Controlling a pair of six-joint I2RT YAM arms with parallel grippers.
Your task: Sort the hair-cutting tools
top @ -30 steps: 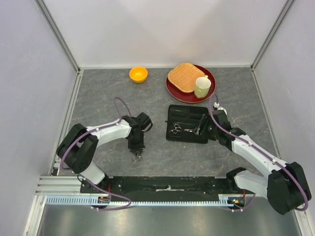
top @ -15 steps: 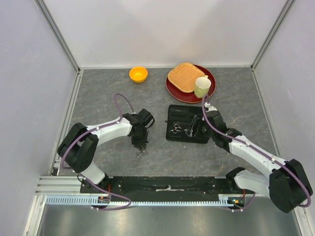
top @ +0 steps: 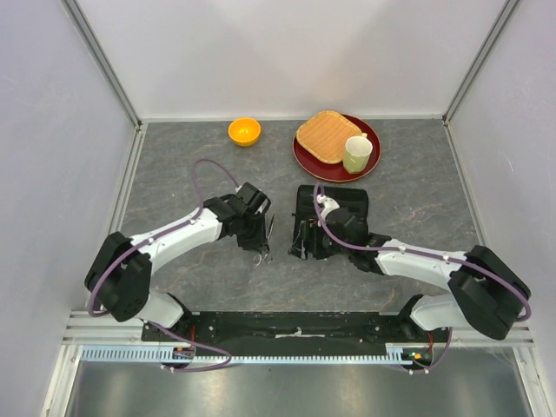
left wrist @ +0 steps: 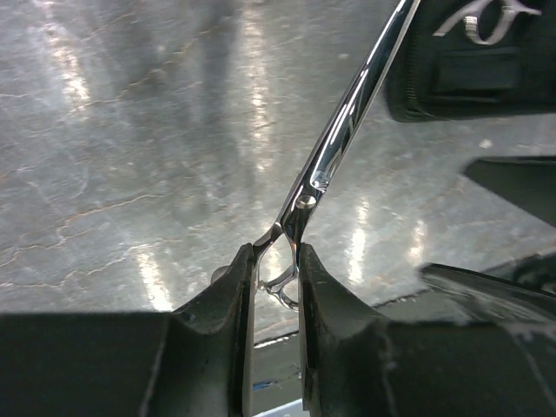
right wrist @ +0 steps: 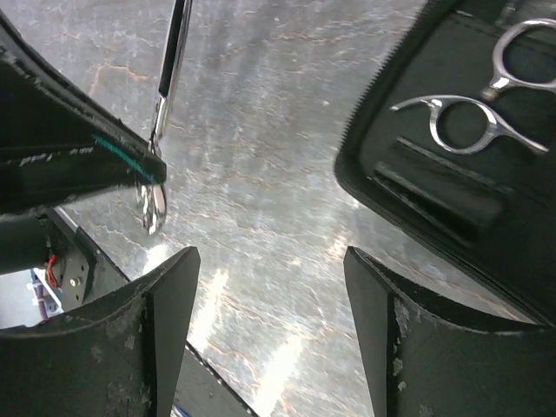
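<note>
My left gripper point(top: 258, 252) point(left wrist: 275, 261) is shut on the finger rings of one pair of slim silver scissors point(left wrist: 343, 122) point(top: 268, 233). Their blades point away toward the black zip case point(top: 340, 201) point(left wrist: 473, 65). A second pair of scissors point(right wrist: 465, 126) point(left wrist: 486, 22) lies inside the open case. My right gripper point(top: 304, 243) point(right wrist: 269, 256) hangs open over the bare table just off the case's left edge, with nothing between its fingers. The held scissors point(right wrist: 169, 78) show at the upper left of the right wrist view. The right arm covers much of the case, and no comb can be made out.
At the back an orange bowl point(top: 244, 131) sits on the grey table. A red plate point(top: 304, 165) carries a woven squarish mat point(top: 322, 135) and a pale green mug point(top: 357, 154). White walls close in the sides.
The right arm swung left across the case to its left edge and its jaws widened. The left gripper moved right and away, toward the case, still holding the scissors.
</note>
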